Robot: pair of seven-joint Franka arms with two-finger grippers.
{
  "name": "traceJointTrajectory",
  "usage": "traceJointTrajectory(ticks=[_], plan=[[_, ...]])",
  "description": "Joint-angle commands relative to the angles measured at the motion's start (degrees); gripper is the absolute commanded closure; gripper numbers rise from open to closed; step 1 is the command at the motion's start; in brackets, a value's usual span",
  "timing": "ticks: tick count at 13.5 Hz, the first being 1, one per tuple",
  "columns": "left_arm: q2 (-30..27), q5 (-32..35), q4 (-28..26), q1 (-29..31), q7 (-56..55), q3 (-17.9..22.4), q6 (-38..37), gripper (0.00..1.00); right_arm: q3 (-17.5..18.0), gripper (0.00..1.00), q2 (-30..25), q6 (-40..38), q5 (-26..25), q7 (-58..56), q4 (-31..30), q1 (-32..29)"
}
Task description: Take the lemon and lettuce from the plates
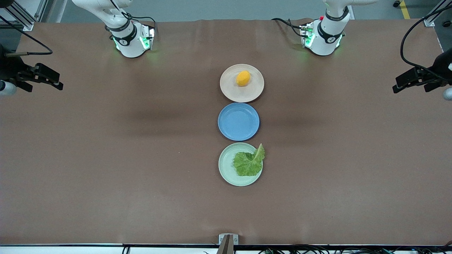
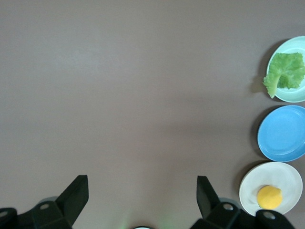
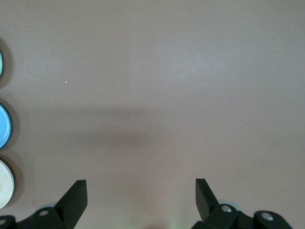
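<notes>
The lemon (image 1: 243, 78) lies on the beige-pink plate (image 1: 229, 91), the plate farthest from the front camera. The lettuce (image 1: 249, 163) lies on the mint green plate (image 1: 227, 173), the nearest one, with its stem end over the rim. My left gripper (image 1: 396, 85) hangs open and empty over the left arm's end of the table, apart from the plates. My right gripper (image 1: 58, 80) hangs open and empty over the right arm's end. The left wrist view shows its gripper (image 2: 142, 180) open, plus the lemon (image 2: 269, 196) and lettuce (image 2: 286, 71). The right wrist view shows its gripper (image 3: 140, 183) open over bare table.
A blue plate (image 1: 238, 121) sits empty between the two task plates, all three in a row at the table's middle. It also shows in the left wrist view (image 2: 282, 133). The right wrist view catches only the plates' rims, such as the blue one (image 3: 4, 125).
</notes>
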Motion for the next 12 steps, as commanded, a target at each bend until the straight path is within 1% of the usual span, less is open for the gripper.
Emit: traceJointTrajectory(ticks=[1, 3, 4, 5, 7, 8, 10, 11, 12], plan=[[3.3, -0.8, 0.9, -1.1, -5.3, -3.9, -0.1, 0.0, 0.1, 0.0, -1.5, 0.3, -0.1, -0.7, -1.6, 0.1], [6.9, -0.6, 1.0, -1.6, -13.6, -8.0, 1.6, 0.0, 0.1, 0.0, -1.5, 0.0, -0.7, -0.6, -1.5, 0.1], [8.6, -0.4, 1.1, -2.3, -17.8, -9.5, 3.2, 0.0, 0.2, 0.0, -1.4, -0.2, -0.7, -0.2, -1.5, 0.1], [10.0, -0.5, 1.1, -3.4, -21.5, -10.0, 5.4, 0.0, 0.1, 0.0, -1.2, -0.8, -0.7, -0.1, -1.1, 0.1], [14.1, -0.5, 2.7, -6.6, -28.1, -10.0, 8.0, 0.0, 0.1, 0.0, -0.6, -0.9, -0.8, 0.0, 0.1, -0.2], [16.8, -0.4, 4.6, -8.4, -31.3, -10.0, 8.5, 0.0, -0.1, 0.0, 0.7, -1.0, -0.6, 0.1, 1.7, -0.6], [22.2, -0.4, 7.9, -11.1, -38.0, -10.0, 10.4, 0.0, -0.2, 0.0, 2.5, -0.6, -0.8, -0.7, 2.5, -0.6], [24.0, -0.2, 8.1, -12.8, -41.0, -9.8, 12.5, 0.0, -0.2, 0.0, 2.7, 0.3, -0.9, -0.7, 2.5, -0.7], [25.3, 0.2, 8.1, -14.2, -43.7, -9.8, 15.0, 0.0, -0.2, 0.0, 4.2, 2.1, -0.8, -0.6, 2.3, -0.7]])
